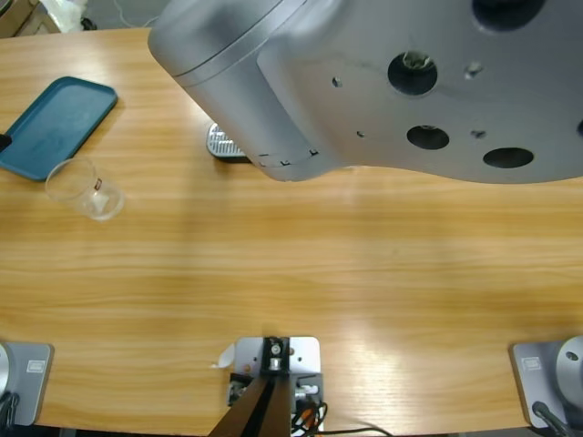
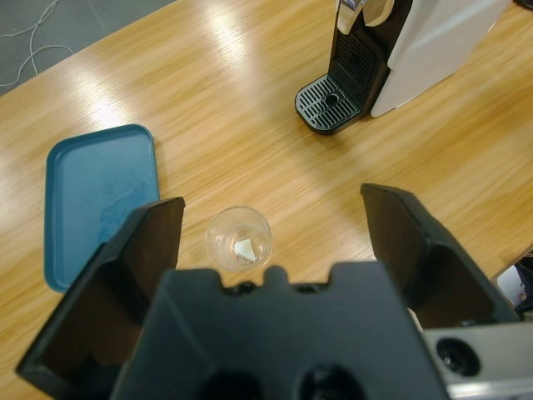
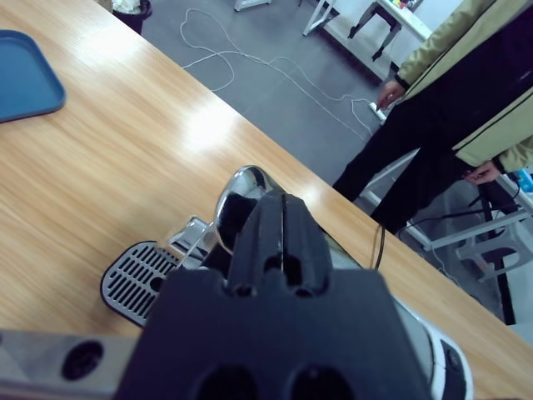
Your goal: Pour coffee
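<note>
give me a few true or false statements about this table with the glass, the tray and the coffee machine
1. The small clear glass tumbler stands on the blue plastic tray. False: it stands on the wooden table, beside the tray.
2. The left claw is open above the tumbler. True.
3. The tumbler sits under the coffee machine's spout. False: the black drip grille of the coffee machine is bare.
4. The right claw is shut. True.
5. A person stands beyond the table. True.
</note>
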`<act>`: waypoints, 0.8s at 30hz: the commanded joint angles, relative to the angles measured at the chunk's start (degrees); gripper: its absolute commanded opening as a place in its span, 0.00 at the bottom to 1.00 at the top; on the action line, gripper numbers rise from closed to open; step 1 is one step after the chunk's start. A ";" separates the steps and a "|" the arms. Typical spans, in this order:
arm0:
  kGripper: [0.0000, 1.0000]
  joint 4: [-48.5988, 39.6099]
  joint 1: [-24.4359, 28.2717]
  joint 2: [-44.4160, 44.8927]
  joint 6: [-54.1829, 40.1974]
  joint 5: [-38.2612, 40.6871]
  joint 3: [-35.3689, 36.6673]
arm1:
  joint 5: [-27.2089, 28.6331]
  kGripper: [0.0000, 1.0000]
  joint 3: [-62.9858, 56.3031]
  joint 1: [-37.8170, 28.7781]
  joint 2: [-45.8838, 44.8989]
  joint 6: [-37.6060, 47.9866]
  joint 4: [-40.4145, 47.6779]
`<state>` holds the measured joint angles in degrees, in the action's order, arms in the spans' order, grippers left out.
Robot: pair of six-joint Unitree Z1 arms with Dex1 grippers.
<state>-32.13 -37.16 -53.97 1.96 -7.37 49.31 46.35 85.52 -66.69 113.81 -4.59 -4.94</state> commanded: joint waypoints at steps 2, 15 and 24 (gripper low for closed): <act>0.91 -0.21 -0.97 -1.24 0.01 0.78 -2.03 | -2.50 0.00 -6.31 0.40 7.49 3.25 -1.10; 0.91 -0.88 -1.07 -1.43 0.10 0.69 -1.85 | -3.99 0.00 -9.05 0.91 7.88 5.29 1.15; 0.91 -0.74 -1.00 -2.09 0.19 0.69 -1.85 | -2.86 0.00 -9.12 1.84 1.32 2.87 1.24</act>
<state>-32.29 -37.79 -54.21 1.96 -7.34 49.31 43.95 81.41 -66.49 113.91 0.02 -2.26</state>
